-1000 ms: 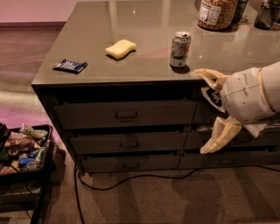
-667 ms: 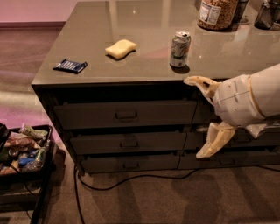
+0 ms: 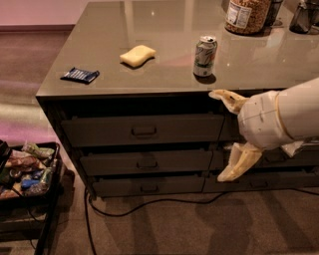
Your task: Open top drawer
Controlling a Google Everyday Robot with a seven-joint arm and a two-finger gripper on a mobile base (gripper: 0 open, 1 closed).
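Top drawer (image 3: 114, 130) closed — gripper (image 3: 218, 135) at right, spread

No wording or number is reading clearly anywhere.
- Claw (image 3: 219, 135): hanging below the counter (image 3: 164, 30) edge, at the right end of the top drawer (image 3: 143, 129), fingers spreading wide apart.
- Can (image 3: 205, 56): standing just above the claw, showing green-and-white printing with illegible lettering.
- Jar (image 3: 247, 15): sitting farther back, above the claw, carrying a pale label whose dark print is not resolving.
- Dark packet (image 3: 79, 75): lying far left of the claw, showing pale unreadable marks.
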